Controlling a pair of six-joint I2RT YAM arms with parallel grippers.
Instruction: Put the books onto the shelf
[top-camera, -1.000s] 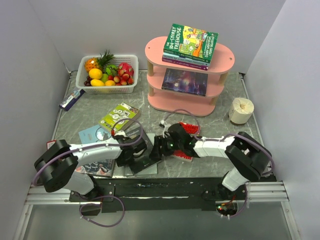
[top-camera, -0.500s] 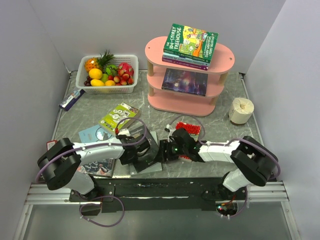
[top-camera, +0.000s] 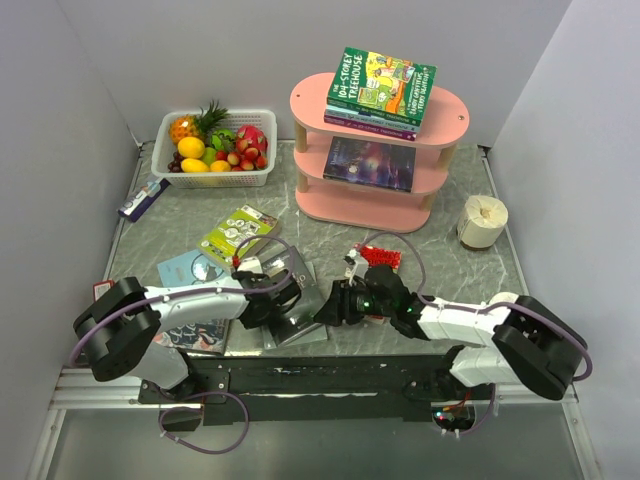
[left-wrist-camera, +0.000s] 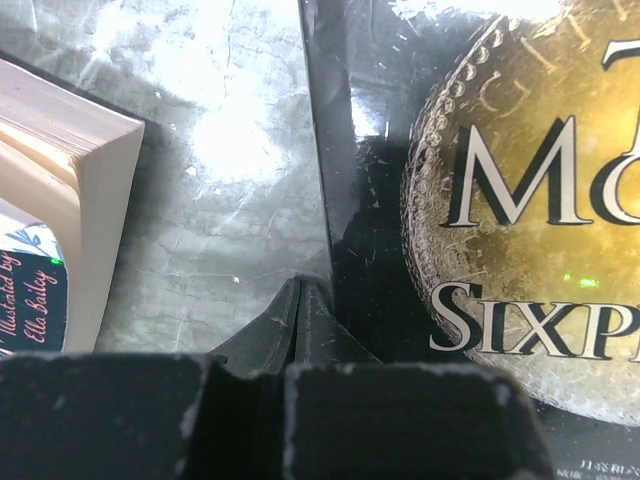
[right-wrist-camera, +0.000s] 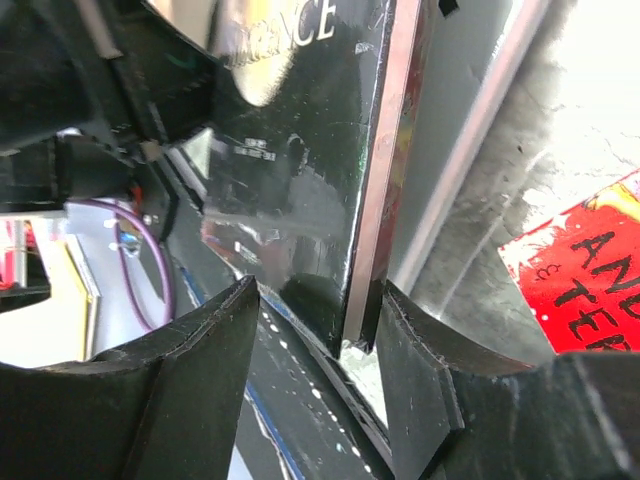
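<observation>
Top view: black book (top-camera: 298, 300) sits at near-centre of the tabletop (top-camera: 450, 260), between my claws. Its long axis runs roughly near-to-far, slightly skewed. Left claw (top-camera: 283, 300) is on its left part, right claw (top-camera: 333, 306) at its right edge. Shelf (top-camera: 312, 110) is far off, well apart; Treehouse book (top-camera: 385, 82) lies flat on the top tier, galaxy book (top-camera: 370, 163) on the middle tier. Red book (top-camera: 380, 257) lies just beyond my right claw.

Left wrist: left claw (left-wrist-camera: 300, 300) pinched closed, empty, tips at the black book's (left-wrist-camera: 480, 200) left edge. Gold-coin cover faces up, lettering upright.

Right wrist: right claw (right-wrist-camera: 318, 330) half-wide, straddling the black book's (right-wrist-camera: 300, 180) raised edge. One finger touches; a gap shows at the other.
</observation>
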